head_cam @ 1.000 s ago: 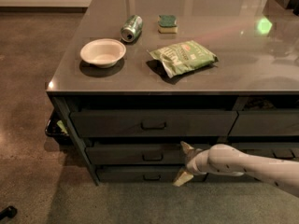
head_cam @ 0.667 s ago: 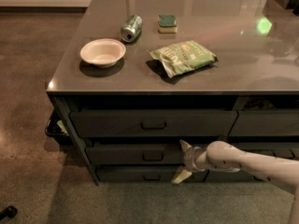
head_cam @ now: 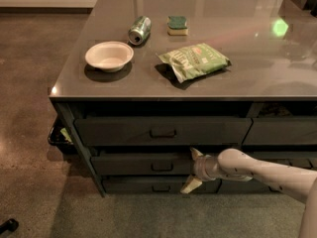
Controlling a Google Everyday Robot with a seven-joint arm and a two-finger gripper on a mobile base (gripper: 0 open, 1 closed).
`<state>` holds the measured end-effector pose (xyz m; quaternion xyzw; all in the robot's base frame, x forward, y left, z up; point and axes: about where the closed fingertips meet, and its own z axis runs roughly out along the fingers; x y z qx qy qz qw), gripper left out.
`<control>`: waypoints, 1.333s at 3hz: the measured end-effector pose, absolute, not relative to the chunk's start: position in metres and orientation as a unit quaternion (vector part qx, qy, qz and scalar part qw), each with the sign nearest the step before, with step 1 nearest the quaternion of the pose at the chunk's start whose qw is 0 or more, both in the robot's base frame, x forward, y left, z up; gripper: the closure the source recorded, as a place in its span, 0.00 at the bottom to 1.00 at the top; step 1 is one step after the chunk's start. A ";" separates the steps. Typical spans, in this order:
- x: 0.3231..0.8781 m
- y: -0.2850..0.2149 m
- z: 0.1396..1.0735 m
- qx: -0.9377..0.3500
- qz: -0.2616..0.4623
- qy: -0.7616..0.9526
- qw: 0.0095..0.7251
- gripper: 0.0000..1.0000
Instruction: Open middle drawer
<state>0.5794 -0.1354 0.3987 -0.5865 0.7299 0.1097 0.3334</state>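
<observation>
The middle drawer (head_cam: pixel 138 163) is a dark grey front between a taller drawer (head_cam: pixel 124 131) above and a thinner one (head_cam: pixel 129 185) below. Its small centre pull handle (head_cam: pixel 162 166) is free. My gripper (head_cam: pixel 190 169) is on the white arm (head_cam: pixel 257 172) that comes in from the right. It is open, with one fingertip up and one down, in front of the right end of the middle drawer front. It is just to the right of the handle and holds nothing. All three drawers look closed or nearly closed.
On the grey countertop (head_cam: pixel 277 78) are a white bowl (head_cam: pixel 109 56), a tipped can (head_cam: pixel 139 29), a green sponge (head_cam: pixel 177 25) and a green chip bag (head_cam: pixel 194 61). A second column of drawers (head_cam: pixel 280 131) is at the right. A dark object (head_cam: pixel 9 225) lies on the floor at the lower left.
The gripper has edged slightly left along the middle drawer front toward the handle. The drawers and the things on the counter have not moved.
</observation>
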 end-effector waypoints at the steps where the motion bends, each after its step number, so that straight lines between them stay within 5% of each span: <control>1: 0.574 -0.131 0.396 -0.593 0.129 0.731 0.314 0.00; 4: 0.559 -0.128 0.401 -0.589 0.156 0.739 0.289 0.00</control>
